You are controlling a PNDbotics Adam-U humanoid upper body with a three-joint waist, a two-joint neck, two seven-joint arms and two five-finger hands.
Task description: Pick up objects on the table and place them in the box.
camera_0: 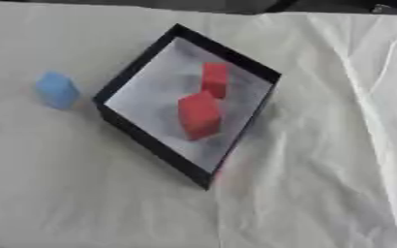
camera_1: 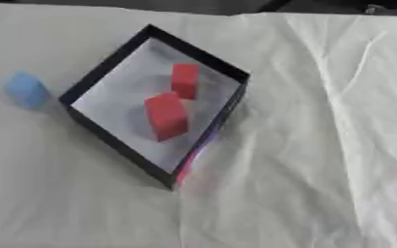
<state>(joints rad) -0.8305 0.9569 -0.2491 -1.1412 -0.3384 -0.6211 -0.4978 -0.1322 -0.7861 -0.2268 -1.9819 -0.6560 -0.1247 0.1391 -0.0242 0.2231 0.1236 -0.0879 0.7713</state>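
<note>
Neither of my hands shows in either view, so I can't say how their fingers sit. Two red blocks (camera_0: 200, 114) already lie inside the black box (camera_0: 134, 72), touching or nearly so. The blue block (camera_0: 57, 89) waits outside it, probably nearest my left hand.

Neither the left hand nor the right hand shows in either eye view. No arm, wrist or finger comes in from the sides, the upper corners or the lower corners. Their pose and the state of their fingers cannot be told.
</note>
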